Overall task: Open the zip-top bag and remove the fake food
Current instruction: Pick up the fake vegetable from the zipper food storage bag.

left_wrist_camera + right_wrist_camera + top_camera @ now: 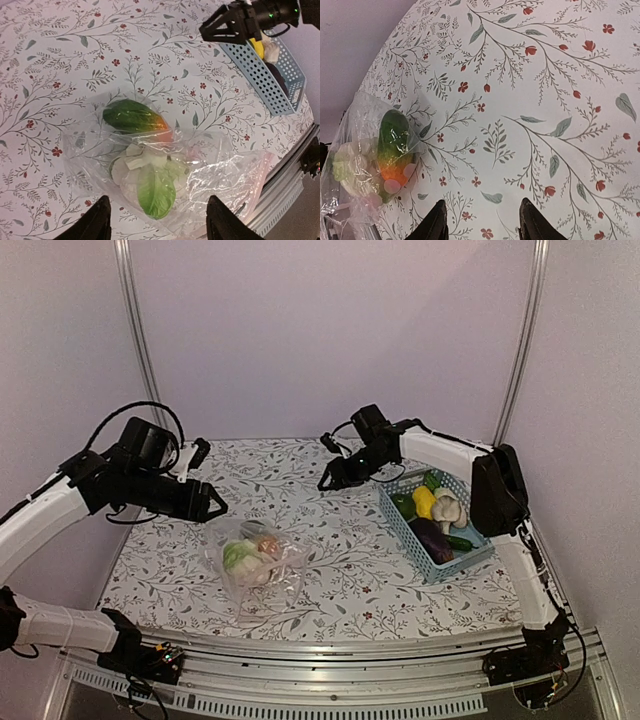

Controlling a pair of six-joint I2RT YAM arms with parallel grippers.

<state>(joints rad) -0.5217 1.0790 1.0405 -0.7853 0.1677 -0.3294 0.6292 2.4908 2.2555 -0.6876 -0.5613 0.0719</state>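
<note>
hovering at about 10 o'clock from the zip-top bag (255, 560) in the top view, the left gripper (212, 502) is pointing its nose toward the plastic, which reads as lining up for a reach onto it. the bag is lying flat on the flowered tablecloth (340, 540), at roughly 7 o'clock from the table's middle. it is holding part of the fake food (150, 170): a dark green piece shading to orange, some white bits and a light green leaf. the other pieces are sitting in the blue basket (408, 532) at 3 o'clock, well apart from the bag, so the emptying looks partly done.

in the left wrist view the fingers (100, 222) are standing spread and gripping nothing, with the bag lying below and ahead of them, not touched. the right gripper (328, 480) is moving fast at 1 o'clock from the bag, between bag and basket, likely on its way to the bag. its fingers (437, 225) are standing parted too, over bare cloth, holding nothing. whether the bag's mouth is sealed or parted, i cannot tell.
</note>
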